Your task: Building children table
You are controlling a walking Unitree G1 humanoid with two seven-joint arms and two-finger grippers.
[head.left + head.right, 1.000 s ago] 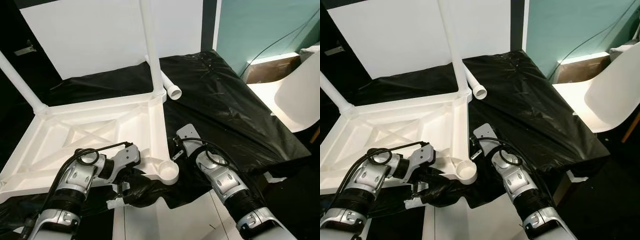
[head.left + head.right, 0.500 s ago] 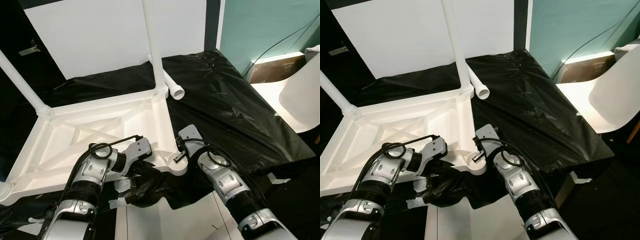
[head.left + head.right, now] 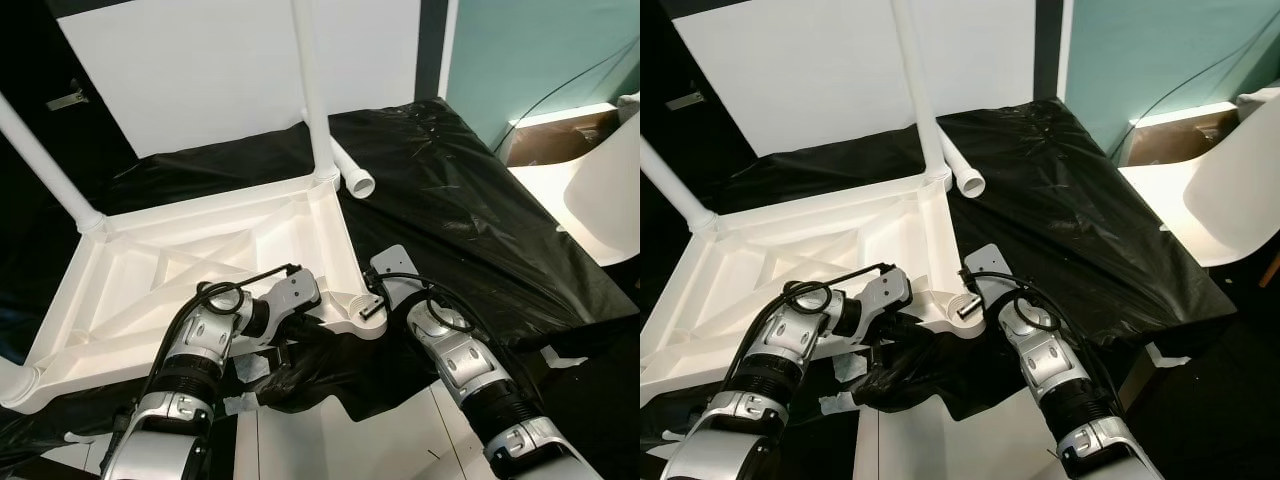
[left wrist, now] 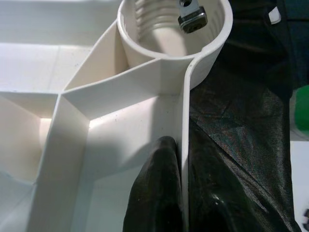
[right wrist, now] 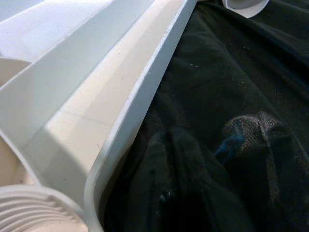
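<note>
The white table top [image 3: 200,270] lies upside down on a black plastic sheet [image 3: 470,230]. One leg [image 3: 310,90] stands screwed into its far right corner, another leg [image 3: 45,160] into its far left corner. A third leg [image 3: 352,175] lies loose on the sheet behind the top. The near right corner socket [image 4: 174,43] is empty and threaded. My left gripper [image 3: 318,312] is shut on the near rim beside that socket, one finger [image 4: 159,193] against the rim's inner wall. My right gripper [image 3: 372,312] is outside the top, beside its right rim.
A white panel [image 3: 230,70] leans at the back. A white chair [image 3: 610,190] and a brown box [image 3: 560,135] stand to the right, by a teal wall. Bunched plastic and tape scraps [image 3: 240,400] lie under the table's near edge, above a white surface [image 3: 350,440].
The near right corner of the table top has shifted away from me and to the right, with my left gripper on it. My left gripper has moved along with the table top.
</note>
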